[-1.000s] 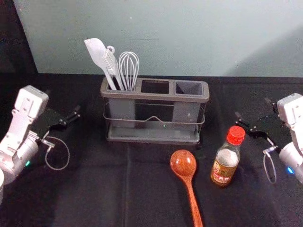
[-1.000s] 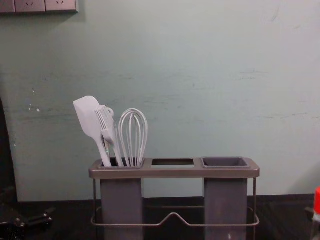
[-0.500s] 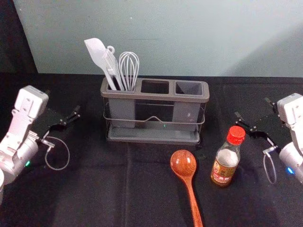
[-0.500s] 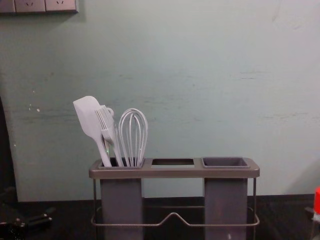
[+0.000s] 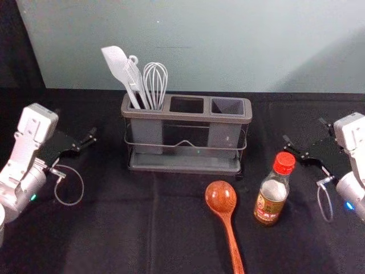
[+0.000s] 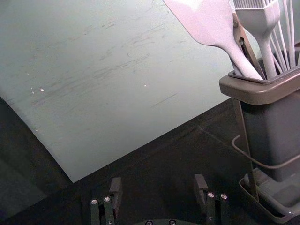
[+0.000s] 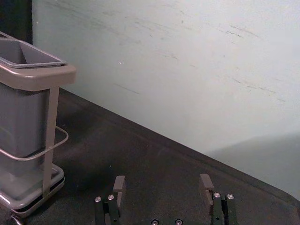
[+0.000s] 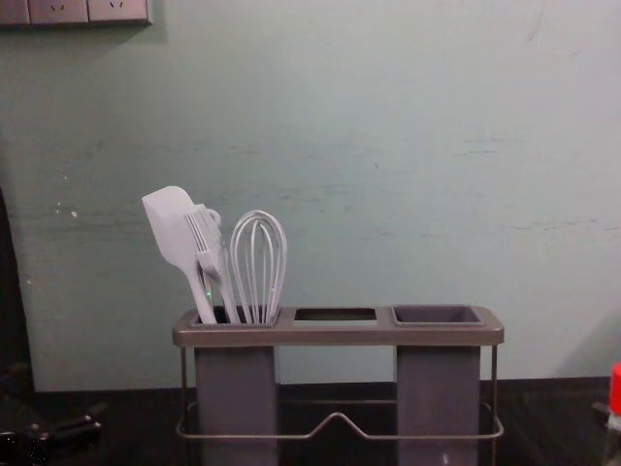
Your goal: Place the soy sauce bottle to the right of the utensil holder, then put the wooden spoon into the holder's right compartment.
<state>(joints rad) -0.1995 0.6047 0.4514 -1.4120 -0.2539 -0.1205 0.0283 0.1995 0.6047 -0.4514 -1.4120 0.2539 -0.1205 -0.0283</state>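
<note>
The soy sauce bottle [image 5: 271, 191], red-capped, stands upright in front of the holder's right end, near my right gripper [image 5: 307, 141]. That gripper [image 7: 162, 190] is open, its fingers apart with nothing between them. A wooden spoon [image 5: 221, 197] lies on the table left of the bottle, bowl toward the holder. The grey utensil holder [image 5: 186, 117] has three compartments; the middle and right ones [image 8: 438, 316] hold nothing. My left gripper [image 5: 85, 141] is beyond the holder's left side, open and empty in its wrist view [image 6: 158, 187]. The bottle's cap [image 8: 615, 390] shows at the chest view's right edge.
White utensils, a spatula [image 5: 116, 64], a brush and a whisk [image 5: 155, 83], stand in the holder's left compartment. A black cloth [image 5: 114, 228] covers the table. Behind it rises a pale green wall [image 5: 199, 45]. Wall sockets [image 8: 73, 10] show high up on the left.
</note>
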